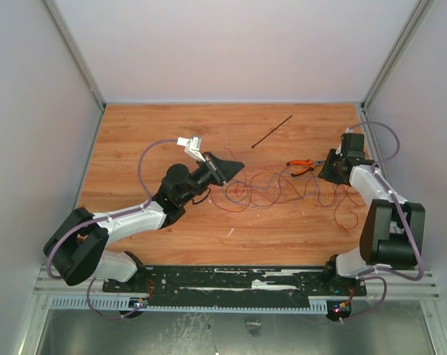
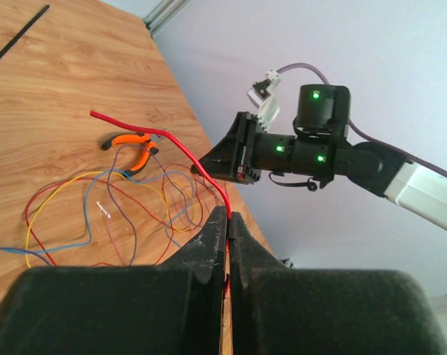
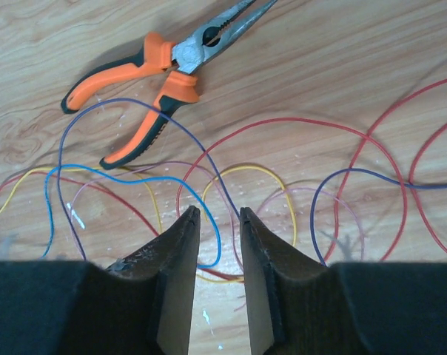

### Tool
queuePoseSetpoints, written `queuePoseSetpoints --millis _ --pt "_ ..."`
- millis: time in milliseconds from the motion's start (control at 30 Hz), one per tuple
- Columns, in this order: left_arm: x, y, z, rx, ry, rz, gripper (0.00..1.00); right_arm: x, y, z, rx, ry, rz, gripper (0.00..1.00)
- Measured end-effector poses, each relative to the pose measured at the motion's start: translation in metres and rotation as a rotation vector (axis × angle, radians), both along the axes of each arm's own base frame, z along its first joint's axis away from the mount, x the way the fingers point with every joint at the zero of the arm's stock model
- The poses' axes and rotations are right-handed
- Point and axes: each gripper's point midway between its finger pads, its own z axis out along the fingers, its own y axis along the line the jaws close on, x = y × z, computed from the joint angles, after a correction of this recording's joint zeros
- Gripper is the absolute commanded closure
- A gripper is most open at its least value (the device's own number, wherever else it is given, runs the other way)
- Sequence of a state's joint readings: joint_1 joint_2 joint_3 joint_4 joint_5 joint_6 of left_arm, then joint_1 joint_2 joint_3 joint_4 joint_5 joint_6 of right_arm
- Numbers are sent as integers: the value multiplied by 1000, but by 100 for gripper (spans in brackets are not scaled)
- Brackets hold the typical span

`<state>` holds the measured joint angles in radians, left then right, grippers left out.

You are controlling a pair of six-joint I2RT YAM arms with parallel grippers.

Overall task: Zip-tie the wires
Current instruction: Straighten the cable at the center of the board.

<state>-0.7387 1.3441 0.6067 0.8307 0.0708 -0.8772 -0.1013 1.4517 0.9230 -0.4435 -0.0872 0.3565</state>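
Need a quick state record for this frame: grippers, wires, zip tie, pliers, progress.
left gripper: shut on one red wire, whose free end sticks out past the fingertips
right gripper: open, low over the wires, blue and purple strands passing between its fingers
wires: loose tangle on the table between the two grippers, not bundled
zip tie: flat on the table beyond the tangle, apart from it
pliers: orange-handled, lying by the right gripper
progress: no tie around the wires yet
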Motion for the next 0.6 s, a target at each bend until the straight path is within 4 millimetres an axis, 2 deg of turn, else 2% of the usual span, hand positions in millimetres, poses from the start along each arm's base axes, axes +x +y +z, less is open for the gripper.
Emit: queuePoseSetpoints --millis 233,600 --pt "0 0 1 0 -1 -1 100 10 0 -26 48 40 -46 66" --pt "-2 1 5 -7 -10 0 100 23 1 -39 83 32 -90 65"
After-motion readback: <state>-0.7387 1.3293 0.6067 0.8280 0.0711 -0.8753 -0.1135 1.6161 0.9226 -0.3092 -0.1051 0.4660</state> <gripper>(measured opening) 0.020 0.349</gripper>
